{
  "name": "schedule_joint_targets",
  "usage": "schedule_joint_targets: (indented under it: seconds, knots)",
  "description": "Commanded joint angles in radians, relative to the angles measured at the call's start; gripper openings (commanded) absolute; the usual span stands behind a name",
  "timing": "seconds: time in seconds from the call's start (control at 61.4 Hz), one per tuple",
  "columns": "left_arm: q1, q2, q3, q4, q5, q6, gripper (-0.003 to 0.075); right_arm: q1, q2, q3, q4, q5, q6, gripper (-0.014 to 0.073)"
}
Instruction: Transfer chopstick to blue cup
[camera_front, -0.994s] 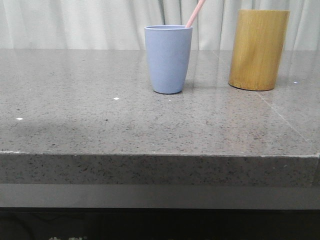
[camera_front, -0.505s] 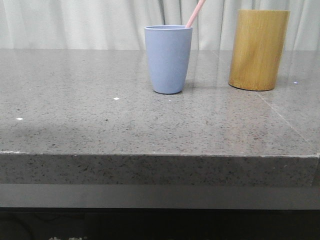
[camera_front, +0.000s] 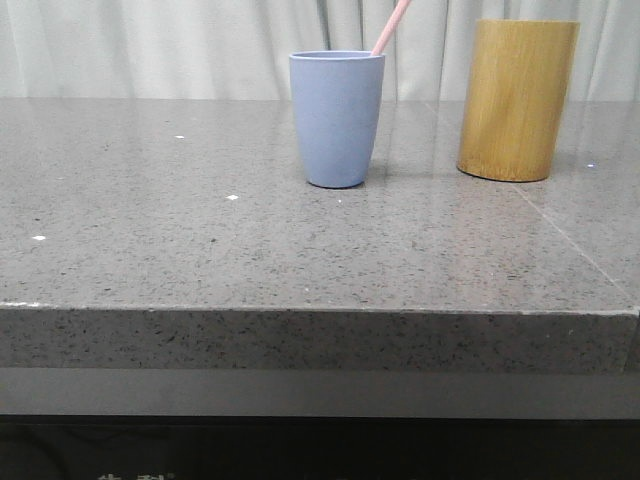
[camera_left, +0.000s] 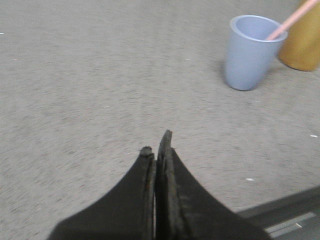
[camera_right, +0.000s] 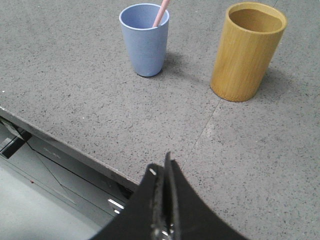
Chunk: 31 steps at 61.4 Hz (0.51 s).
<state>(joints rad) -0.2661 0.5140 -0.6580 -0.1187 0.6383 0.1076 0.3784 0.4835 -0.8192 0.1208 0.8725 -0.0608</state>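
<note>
The blue cup (camera_front: 337, 118) stands upright on the grey stone table, near the middle at the back. A pale pink chopstick end (camera_front: 390, 27) leans out of it to the right. The cup (camera_left: 248, 52) and stick (camera_left: 292, 19) also show in the left wrist view, and the cup (camera_right: 144, 39) with the stick (camera_right: 161, 12) in the right wrist view. My left gripper (camera_left: 156, 148) is shut and empty over bare table, well short of the cup. My right gripper (camera_right: 161, 169) is shut and empty above the table's front edge. Neither gripper shows in the front view.
A taller yellow-brown bamboo cylinder (camera_front: 517, 98) stands right of the blue cup; in the right wrist view (camera_right: 246, 50) its inside looks empty. The table's front edge (camera_front: 320, 310) runs across the front view. White curtains hang behind.
</note>
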Motion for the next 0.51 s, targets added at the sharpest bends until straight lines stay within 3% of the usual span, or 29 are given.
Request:
schedule_joint_targets:
  seconds: [0.0, 0.098, 0.277, 0.489]
  knots:
    - [0.058, -0.076, 0.074, 0.012, -0.182, -0.002, -0.0019, 0.0, 0.004, -0.021, -0.006, -0.065, -0.004, -0.0067]
    - [0.117, -0.192, 0.224, 0.017, -0.38, -0.002, -0.0019, 0.0, 0.004, -0.021, -0.006, -0.065, -0.004, -0.0067]
    - [0.176, -0.365, 0.458, 0.017, -0.607, -0.002, -0.0019, 0.0, 0.004, -0.021, -0.006, -0.065, -0.004, -0.0067]
    - [0.185, -0.53, 0.624, -0.001, -0.709, -0.002, -0.0019, 0.0, 0.004, -0.021, -0.006, -0.065, -0.004, -0.0067]
